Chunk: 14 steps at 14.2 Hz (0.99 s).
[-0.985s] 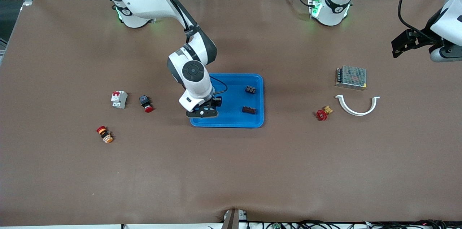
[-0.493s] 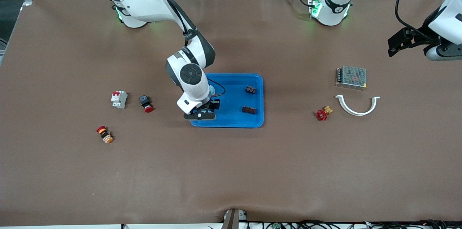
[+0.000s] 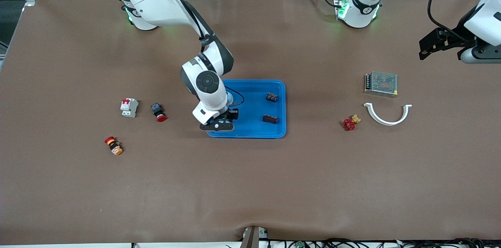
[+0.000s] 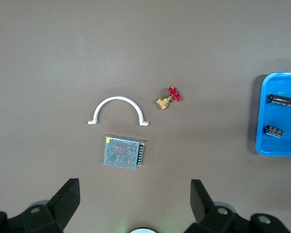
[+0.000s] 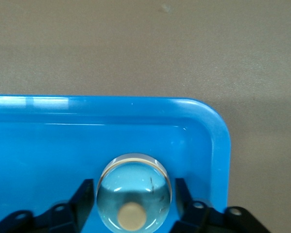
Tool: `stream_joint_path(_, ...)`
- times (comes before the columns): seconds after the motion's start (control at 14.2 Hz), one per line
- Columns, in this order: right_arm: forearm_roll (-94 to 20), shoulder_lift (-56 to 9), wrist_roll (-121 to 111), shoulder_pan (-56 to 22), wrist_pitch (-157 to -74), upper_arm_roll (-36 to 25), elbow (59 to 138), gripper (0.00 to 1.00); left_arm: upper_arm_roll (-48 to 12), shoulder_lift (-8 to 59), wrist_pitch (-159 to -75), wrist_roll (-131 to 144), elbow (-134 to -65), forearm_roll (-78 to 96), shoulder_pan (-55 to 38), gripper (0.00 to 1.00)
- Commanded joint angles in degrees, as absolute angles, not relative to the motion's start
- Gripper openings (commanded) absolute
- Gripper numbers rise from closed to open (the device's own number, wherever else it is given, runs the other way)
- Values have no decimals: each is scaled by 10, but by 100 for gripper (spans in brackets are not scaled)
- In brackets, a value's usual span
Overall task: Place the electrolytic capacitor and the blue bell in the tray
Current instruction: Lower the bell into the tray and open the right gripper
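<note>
The blue bell, a clear bluish dome with a beige button, sits in a corner of the bright blue tray, the corner nearest the front camera at the right arm's end. My right gripper is low over it. Its fingers stand on either side of the bell with thin strips of tray showing between, and it is well open. The hand hides the bell in the front view. Two dark capacitors lie in the tray, also in the left wrist view. My left gripper waits open and empty, high over the left arm's end.
A metal mesh power supply, a white half-ring clamp and a red-handled brass valve lie toward the left arm's end. A white breaker, a red push button and a red-orange button lie toward the right arm's end.
My right gripper has lowered a little. The left hand has drifted slightly. The parts on the table have not moved.
</note>
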<state>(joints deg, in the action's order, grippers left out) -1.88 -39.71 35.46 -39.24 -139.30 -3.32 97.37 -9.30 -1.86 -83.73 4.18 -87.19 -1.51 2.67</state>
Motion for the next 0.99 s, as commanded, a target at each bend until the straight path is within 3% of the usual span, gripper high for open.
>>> stream_joint_path(0.0, -14, -400, 361, -381, -1392, -27, 965, 100, -90, -40, -839, 28, -890, -3, 25, 100)
stream_joint_path(0.28, -15, -379, 359, -383, -1367, -27, 967, 100, -91, -51, -839, 28, -900, -3, 25, 100)
stream_joint_path(0.92, -16, -219, 354, -382, -1151, -25, 968, 100, -90, -45, -844, 28, -897, -4, 30, 100)
